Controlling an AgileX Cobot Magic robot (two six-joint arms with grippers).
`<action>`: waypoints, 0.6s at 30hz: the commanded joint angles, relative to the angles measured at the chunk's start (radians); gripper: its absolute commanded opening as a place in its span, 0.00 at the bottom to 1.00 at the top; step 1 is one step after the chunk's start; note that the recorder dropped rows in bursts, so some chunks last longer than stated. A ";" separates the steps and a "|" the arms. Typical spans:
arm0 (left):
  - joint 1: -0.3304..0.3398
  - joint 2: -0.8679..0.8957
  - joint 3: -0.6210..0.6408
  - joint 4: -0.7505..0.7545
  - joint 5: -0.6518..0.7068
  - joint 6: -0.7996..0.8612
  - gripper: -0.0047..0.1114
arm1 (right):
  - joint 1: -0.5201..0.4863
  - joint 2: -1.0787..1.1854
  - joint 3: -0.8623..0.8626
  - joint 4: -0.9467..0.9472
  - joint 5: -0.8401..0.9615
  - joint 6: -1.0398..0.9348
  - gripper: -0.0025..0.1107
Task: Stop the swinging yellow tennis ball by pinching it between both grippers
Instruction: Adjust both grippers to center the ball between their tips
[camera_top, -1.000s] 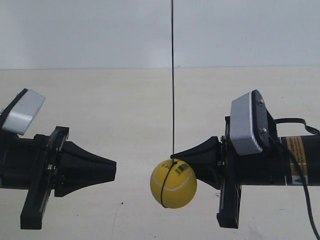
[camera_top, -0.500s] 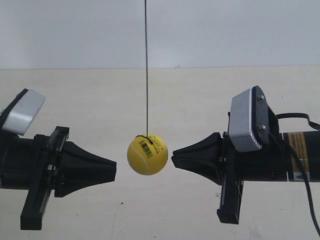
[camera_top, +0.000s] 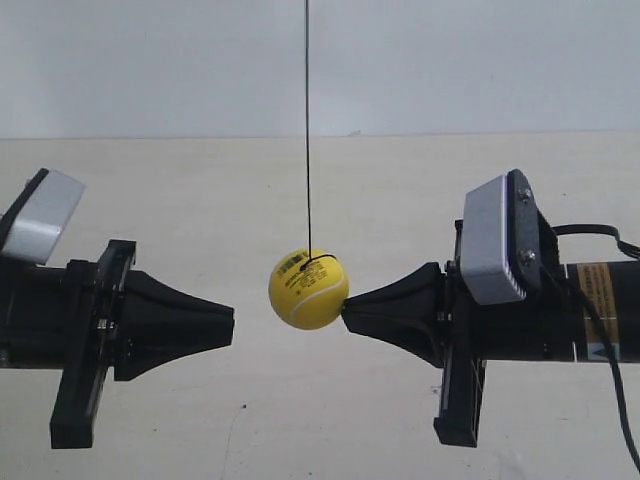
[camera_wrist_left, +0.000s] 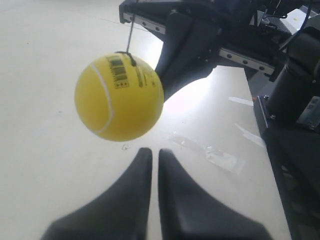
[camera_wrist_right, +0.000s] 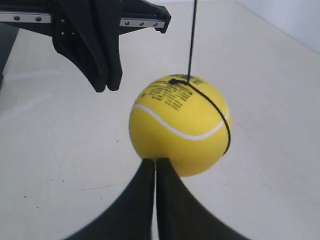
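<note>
Heads up on where things sit: the yellow tennis ball (camera_top: 308, 290) hangs on its black string (camera_top: 307, 130) above the pale table (camera_top: 300, 430), between your two claws. It's touching, or as good as touching, the tip of your right gripper (camera_top: 345, 312). The right wrist view shows that tip (camera_wrist_right: 156, 161) tucked against the ball's lower side (camera_wrist_right: 179, 125). Your left gripper (camera_top: 228, 326) is clearly apart from the ball, with open air between them. In the left wrist view the ball (camera_wrist_left: 119, 97) floats out ahead of that tip (camera_wrist_left: 151, 151).

Both claws have their fingers pressed together into a wedge, with only a thin slit between them, and neither is holding anything. So you're pinching with two blunt points, not grabbing.

My guess on handling: the ball is light and springy, so grip isn't the problem. The roundness is. If the two tips aren't lined up through its middle, it'll probably squirt out sideways or bounce off. Aim for the widest part on each side, away from the thin black band (camera_wrist_right: 220, 115) and the knot on top.

For writing, there's a barcode (camera_wrist_left: 118, 73) and a few lines of black print near the white seam (camera_wrist_right: 175, 130), but they're too small for me to read. There's also an orange label (camera_top: 597, 300) on the right arm that I can't read.
</note>
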 joint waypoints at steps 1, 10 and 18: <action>-0.006 0.001 -0.004 -0.026 -0.009 0.030 0.08 | 0.001 -0.009 -0.005 0.032 0.023 -0.025 0.02; -0.006 0.015 -0.053 -0.027 0.017 0.010 0.08 | 0.001 -0.009 -0.005 0.083 0.032 -0.074 0.02; -0.006 0.072 -0.074 -0.029 -0.001 0.010 0.08 | 0.001 -0.009 -0.005 0.126 0.036 -0.096 0.02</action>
